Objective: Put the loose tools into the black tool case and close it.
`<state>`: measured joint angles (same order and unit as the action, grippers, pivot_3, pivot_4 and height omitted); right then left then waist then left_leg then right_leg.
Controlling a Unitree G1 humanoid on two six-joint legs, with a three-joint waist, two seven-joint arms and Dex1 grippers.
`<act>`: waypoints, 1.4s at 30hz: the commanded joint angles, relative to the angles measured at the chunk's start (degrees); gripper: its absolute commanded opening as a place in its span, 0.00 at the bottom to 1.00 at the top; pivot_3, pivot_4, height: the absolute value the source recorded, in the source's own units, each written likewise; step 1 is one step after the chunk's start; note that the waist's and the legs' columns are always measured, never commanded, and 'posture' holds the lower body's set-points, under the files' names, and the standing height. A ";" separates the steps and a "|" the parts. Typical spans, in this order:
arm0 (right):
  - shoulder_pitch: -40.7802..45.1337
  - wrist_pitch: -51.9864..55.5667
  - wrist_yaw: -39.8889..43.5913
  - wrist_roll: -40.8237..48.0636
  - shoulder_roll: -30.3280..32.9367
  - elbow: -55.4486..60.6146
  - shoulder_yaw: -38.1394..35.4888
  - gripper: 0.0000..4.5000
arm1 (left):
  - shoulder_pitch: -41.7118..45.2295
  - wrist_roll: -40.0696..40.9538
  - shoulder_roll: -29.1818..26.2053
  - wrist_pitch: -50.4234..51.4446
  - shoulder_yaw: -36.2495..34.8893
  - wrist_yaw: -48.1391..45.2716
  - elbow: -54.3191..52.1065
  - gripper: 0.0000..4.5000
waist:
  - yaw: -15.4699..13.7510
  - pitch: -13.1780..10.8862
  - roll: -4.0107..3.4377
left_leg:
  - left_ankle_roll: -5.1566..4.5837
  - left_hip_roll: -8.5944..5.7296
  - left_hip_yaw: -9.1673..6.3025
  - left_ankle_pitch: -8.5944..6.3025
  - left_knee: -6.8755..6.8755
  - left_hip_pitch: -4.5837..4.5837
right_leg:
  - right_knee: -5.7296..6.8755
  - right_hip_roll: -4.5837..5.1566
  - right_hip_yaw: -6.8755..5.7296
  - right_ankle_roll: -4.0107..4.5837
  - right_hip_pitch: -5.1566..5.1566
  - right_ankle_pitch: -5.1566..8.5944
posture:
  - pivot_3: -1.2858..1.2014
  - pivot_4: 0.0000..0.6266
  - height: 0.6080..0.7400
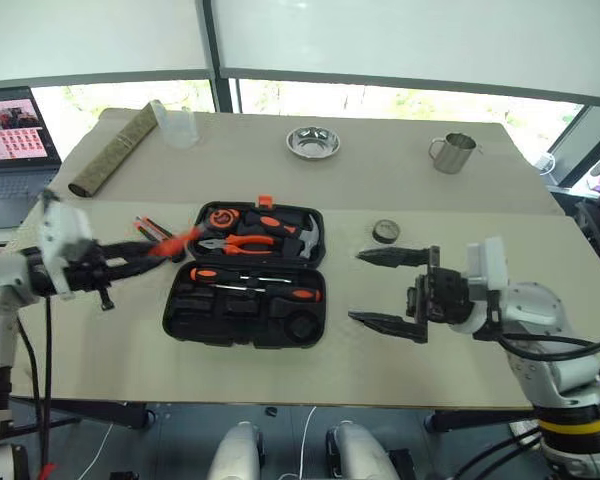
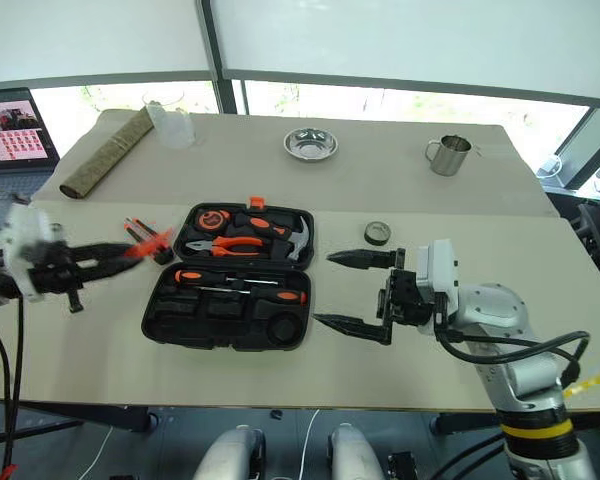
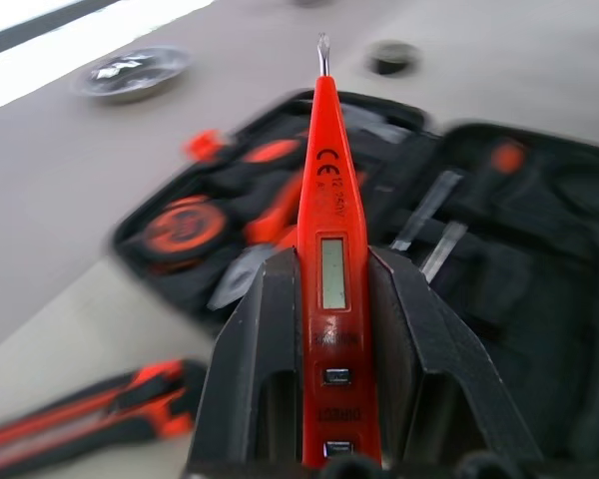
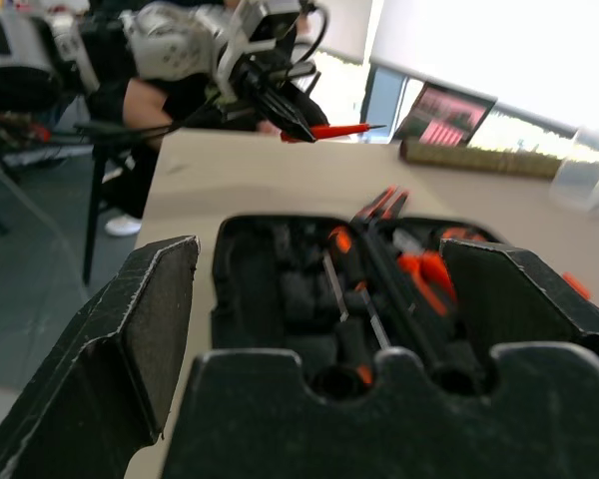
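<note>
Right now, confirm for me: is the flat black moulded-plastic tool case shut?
No, the black tool case lies open on the table, its hammer, pliers and screwdrivers showing inside.

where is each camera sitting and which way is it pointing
Left and right eye views: on the head, looking forward and down at the open black moulded-plastic tool case on the beige table; both arms show.
Left wrist view: along the left gripper, shut on the small all-orange screwdriver, facing the case.
Right wrist view: along the open right gripper, across the case toward the left gripper.
Shared: every view shows the case and screwdriver.
</note>
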<state>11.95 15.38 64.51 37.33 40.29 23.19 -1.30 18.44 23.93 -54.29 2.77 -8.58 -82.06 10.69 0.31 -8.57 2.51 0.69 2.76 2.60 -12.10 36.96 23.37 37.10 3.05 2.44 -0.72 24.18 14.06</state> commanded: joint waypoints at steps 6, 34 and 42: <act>0.09 5.86 -2.67 -3.10 3.51 3.34 2.19 1.00 | 8.49 -14.58 0.78 -7.91 13.06 -0.50 2.51 0.11 | 0.38 0.00 0.02 | -0.04 0.00 -0.03 -0.02 0.06 0.09 | 0.00 -0.06 0.08 -0.05 0.05 0.02 | 0.52 0.24 1.00; -1.02 8.55 -5.58 -2.29 2.03 6.05 2.70 1.00 | 17.89 -30.22 1.43 -5.54 26.10 -1.47 8.16 0.11 | 0.35 0.01 0.00 | -0.07 0.00 -0.14 -0.03 0.29 0.01 | 0.11 -0.10 0.06 -0.10 -0.09 0.02 | 0.52 0.24 1.00; -1.64 8.50 -5.16 -1.27 1.17 6.42 2.45 1.00 | 14.99 -24.45 2.40 1.37 21.34 -0.33 3.39 0.47 | 0.42 0.03 -0.03 | -0.07 0.04 -0.15 -0.04 0.30 -0.03 | 0.12 -0.13 0.08 -0.11 -0.12 0.02 | 0.52 0.24 1.00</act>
<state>10.26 23.89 58.98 34.68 41.59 27.78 1.77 34.59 -1.39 -51.97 3.56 13.58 -82.89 14.28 0.73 -8.54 2.48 0.61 2.80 2.46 -12.14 37.26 23.34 37.24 2.92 2.51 -0.83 24.05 14.08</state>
